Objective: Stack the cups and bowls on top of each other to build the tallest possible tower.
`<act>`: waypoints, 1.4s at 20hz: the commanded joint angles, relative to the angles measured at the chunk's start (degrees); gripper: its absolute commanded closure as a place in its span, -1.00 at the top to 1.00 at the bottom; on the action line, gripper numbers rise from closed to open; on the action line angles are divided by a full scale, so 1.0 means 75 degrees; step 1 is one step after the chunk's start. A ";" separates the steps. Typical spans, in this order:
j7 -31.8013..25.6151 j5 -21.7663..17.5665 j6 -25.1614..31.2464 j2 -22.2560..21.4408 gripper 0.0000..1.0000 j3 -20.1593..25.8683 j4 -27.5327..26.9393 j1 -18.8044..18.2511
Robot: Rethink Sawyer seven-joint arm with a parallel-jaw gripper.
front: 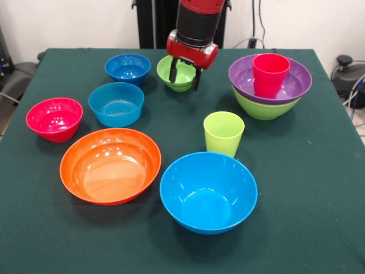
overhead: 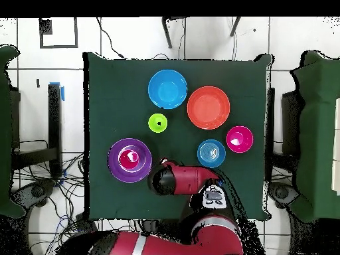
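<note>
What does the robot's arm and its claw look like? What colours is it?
The arm is a fat round tube, black with a shiny red band at the top. At its end sits a red block, and under that the claw has two short black fingers. From above, the arm looks mostly red, with a black rounded end and a grey stripe near its base.

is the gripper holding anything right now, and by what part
No, it is holding nothing. The gripper is down at the small lime green bowl, with its fingers straddling the bowl's right-hand rim, but a closed grip on that rim is not visible.
</note>
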 commanded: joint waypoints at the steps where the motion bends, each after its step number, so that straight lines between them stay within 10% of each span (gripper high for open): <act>1: 0.0594 0.0357 0.0160 0.0327 1.00 0.1102 -0.0324 -0.0261; 28: 0.0559 0.0521 0.1120 -0.0460 1.00 0.0667 -0.0052 0.0142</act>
